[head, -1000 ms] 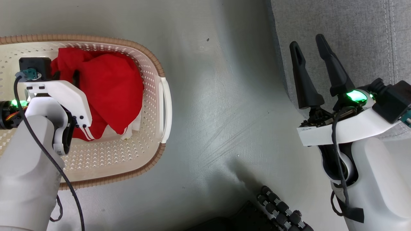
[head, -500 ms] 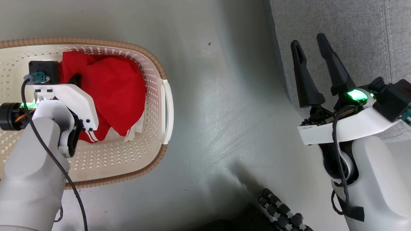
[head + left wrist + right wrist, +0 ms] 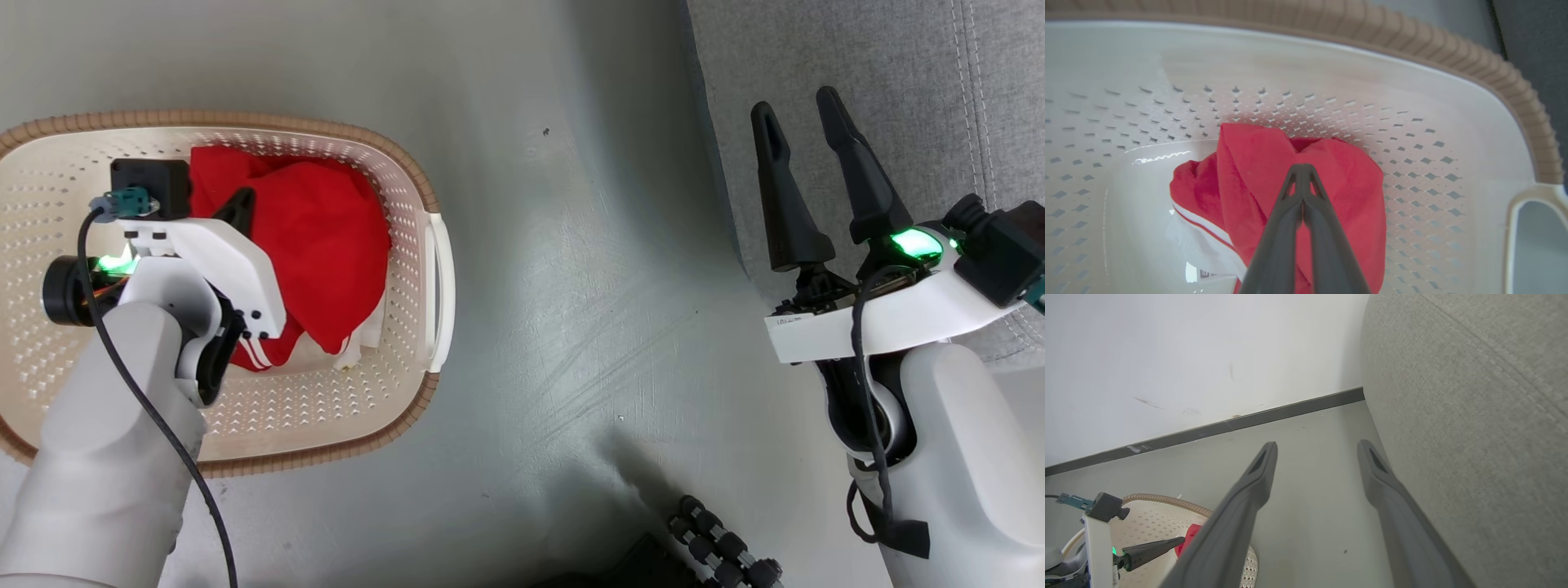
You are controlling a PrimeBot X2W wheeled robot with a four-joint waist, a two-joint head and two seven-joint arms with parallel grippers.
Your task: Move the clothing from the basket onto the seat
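The clothing, bright red with white stripes at its near edge, lies bunched in the right half of the cream basket on the floor at the left. My left gripper reaches down into the basket. In the left wrist view its fingers meet at their tips, and the left gripper is shut on nothing above the clothing. The grey seat stands at the upper right. My right gripper hovers open at the seat's left edge, holding nothing.
Bare grey floor separates the basket from the seat. A white wall with a dark skirting board runs behind them. Black rollers of my base show at the bottom edge.
My left gripper has gone from open to shut above the red fabric and shifted a little to the right over it. The head camera moved, shifting the whole picture. The right gripper stays open.
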